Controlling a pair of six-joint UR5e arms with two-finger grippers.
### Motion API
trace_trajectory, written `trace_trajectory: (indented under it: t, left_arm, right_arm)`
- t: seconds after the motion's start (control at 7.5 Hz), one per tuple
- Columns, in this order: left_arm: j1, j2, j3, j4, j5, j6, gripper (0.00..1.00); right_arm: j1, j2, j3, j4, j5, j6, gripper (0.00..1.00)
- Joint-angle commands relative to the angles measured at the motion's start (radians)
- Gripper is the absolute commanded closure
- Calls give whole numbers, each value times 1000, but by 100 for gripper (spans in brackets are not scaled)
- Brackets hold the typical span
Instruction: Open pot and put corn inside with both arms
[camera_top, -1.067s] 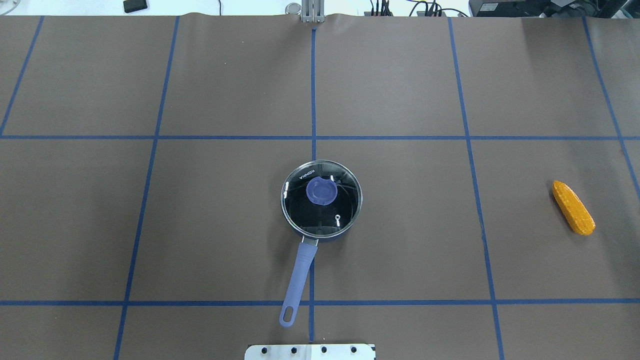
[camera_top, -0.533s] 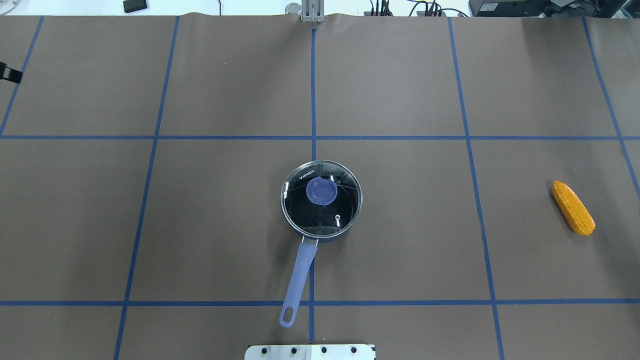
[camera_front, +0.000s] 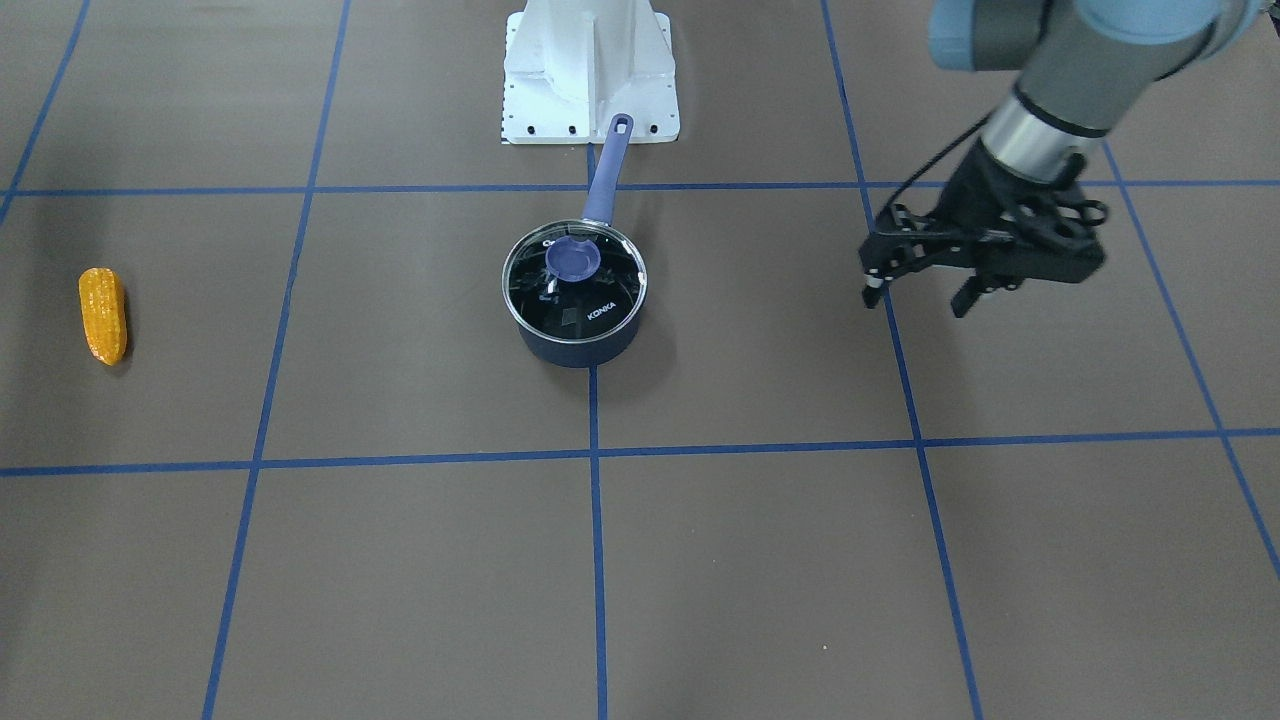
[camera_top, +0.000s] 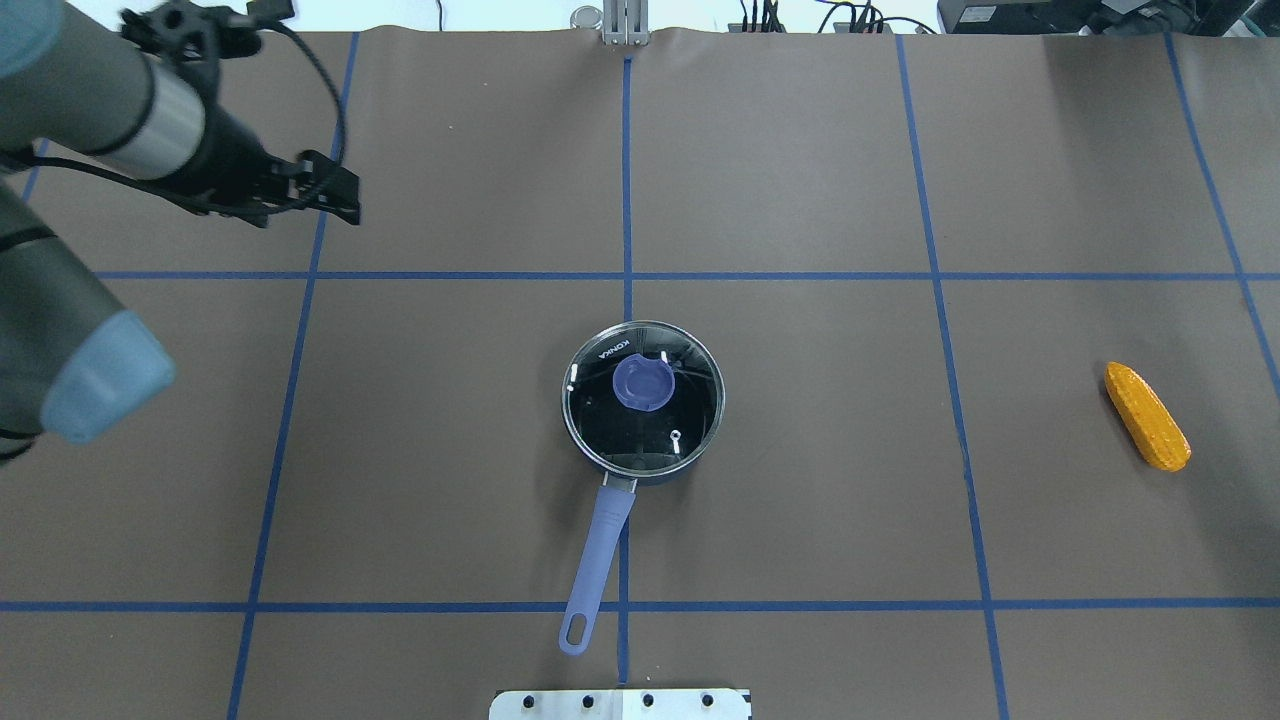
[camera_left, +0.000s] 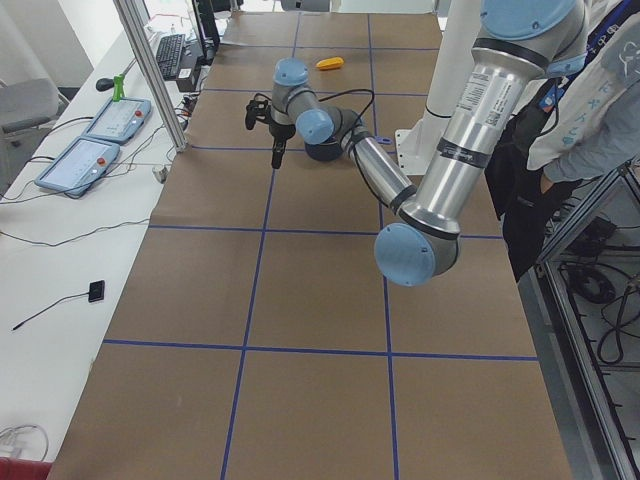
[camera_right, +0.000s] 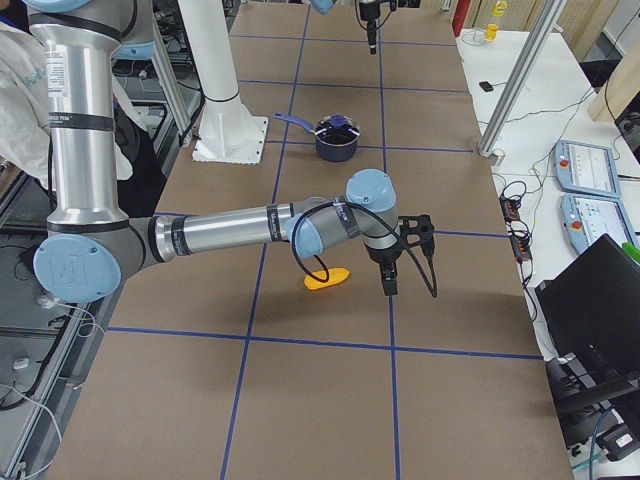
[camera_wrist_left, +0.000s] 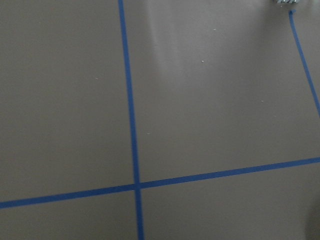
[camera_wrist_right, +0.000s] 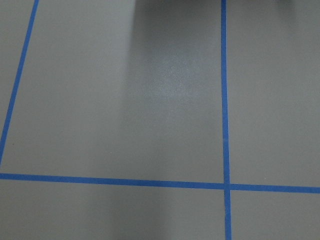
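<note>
- Orange-yellow bumpy ear of corn (camera_top: 1147, 416) lies flat on the brown table (camera_top: 800, 150), far to the robot's right, well apart from the dark-blue saucepan (camera_front: 575, 350).
- Glass lid (camera_top: 690, 420) sits on the saucepan.
- Black left gripper (camera_front: 918, 298): above the table, jaws wide, empty.
- Right gripper (camera_right: 388, 285): near the corn; jaws wide.

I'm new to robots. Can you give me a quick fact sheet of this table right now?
Pot: dark, mid-table, handle toward the robot's base
Lid: glass, closed on the pot
Corn: lying at the robot's right, far from pot
Left gripper: open, empty, above bare table
Right gripper: near the corn; open
</note>
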Motion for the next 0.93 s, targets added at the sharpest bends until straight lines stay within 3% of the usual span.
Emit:
trace_trajectory:
  t: [0.0, 0.53, 0.8]
  left_arm:
    - [204, -178, 18, 120, 130, -165, 1]
    - [335, -430, 279, 134, 258, -215, 1]
    - [376, -433, 304, 134, 259, -208, 1]
  right_arm:
    - [-3, 0, 0, 2, 1, 5, 0]
    - [-6, -6, -2, 2, 1, 5, 0]
    - [-8, -9, -6, 2, 1, 5, 0]
